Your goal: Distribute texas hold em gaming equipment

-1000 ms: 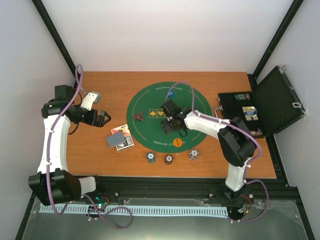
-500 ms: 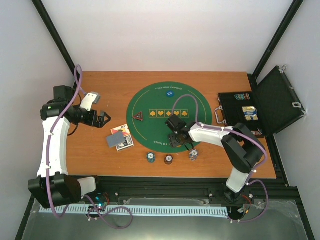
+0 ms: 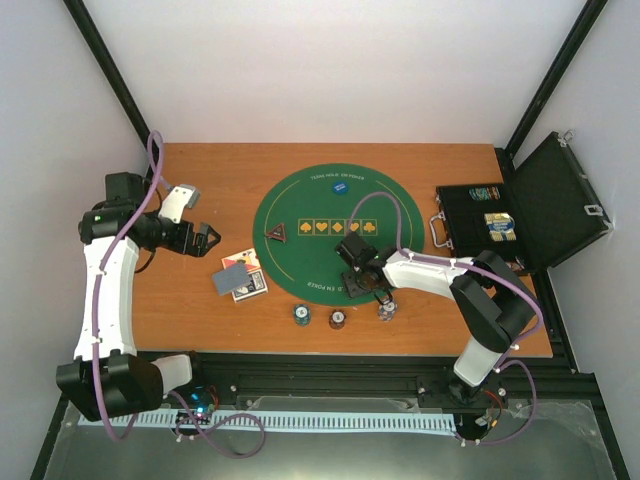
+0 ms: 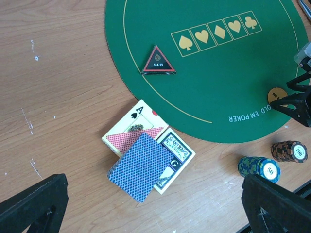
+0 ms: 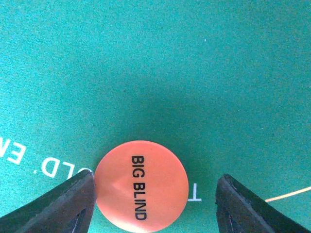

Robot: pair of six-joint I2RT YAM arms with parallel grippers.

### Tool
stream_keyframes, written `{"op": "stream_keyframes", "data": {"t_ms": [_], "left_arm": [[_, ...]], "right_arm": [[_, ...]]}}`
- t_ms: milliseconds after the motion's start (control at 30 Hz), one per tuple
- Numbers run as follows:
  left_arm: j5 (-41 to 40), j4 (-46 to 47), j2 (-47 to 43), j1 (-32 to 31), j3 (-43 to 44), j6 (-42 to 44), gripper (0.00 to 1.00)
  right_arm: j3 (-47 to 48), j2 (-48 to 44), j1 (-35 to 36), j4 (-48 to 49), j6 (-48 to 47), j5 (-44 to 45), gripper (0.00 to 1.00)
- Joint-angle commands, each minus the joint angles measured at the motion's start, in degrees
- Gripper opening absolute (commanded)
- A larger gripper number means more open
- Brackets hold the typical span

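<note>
An orange "BIG BLIND" disc [image 5: 141, 187] lies on the green poker mat [image 5: 155, 63]. My right gripper [image 5: 155, 204] is open and low over it, the left finger touching its edge and the right finger apart. In the top view this gripper [image 3: 360, 283] covers the disc near the mat's near edge. Blue-backed cards [image 4: 141, 165] lie stacked on the wood beside the mat. My left gripper [image 4: 153, 208] is open and empty above them. The red-black triangular marker [image 4: 158, 61] and a blue disc [image 3: 341, 186] lie on the mat.
Three chip stacks [image 3: 301, 314] [image 3: 338, 319] [image 3: 386, 309] stand in a row near the front edge. The open black case [image 3: 500, 225] with more chips sits at the right. Black frame rails border the table.
My right gripper has moved toward the near edge of the mat and now sits over the orange disc. The left arm has barely moved.
</note>
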Motion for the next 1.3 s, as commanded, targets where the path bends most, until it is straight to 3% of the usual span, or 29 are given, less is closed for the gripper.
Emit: {"op": "stream_keyframes", "data": {"t_ms": [0,300,567,800,1033,1100,1267], "left_arm": [[-0.4,-1.8,-1.7,0.1,2.9,1.1,1.0],[-0.3,-2.2,-1.8,0.1,3.1,1.1,1.0],[-0.7,-2.6,-1.9,0.2,3.6,1.0,1.0],[-1.0,-2.5,-1.8,0.2,3.6,1.2,1.0],[-1.3,-2.3,-1.6,0.2,3.7,1.2,1.0],[-1.8,-2.2,-1.6,0.2,3.7,1.1,1.0],[-3.3,-1.2,-0.5,0.1,3.7,0.3,1.0]], "right_arm": [[-1.3,-0.5,0.0,0.0,-0.1,-0.4,0.68],[-3.2,-1.1,0.4,1.3,0.7,-3.0,0.73],[-2.9,-1.1,-1.0,0.6,0.4,-0.5,0.63],[-3.8,-2.9,-7.1,0.4,-2.4,-0.6,0.55],[0.9,-0.3,-8.0,-0.6,-2.9,-0.9,0.54],[2.2,-0.6,-8.0,-1.5,-3.0,-0.9,0.56],[6.9,-3.9,-5.6,-5.4,-2.7,1.9,0.72]]}}
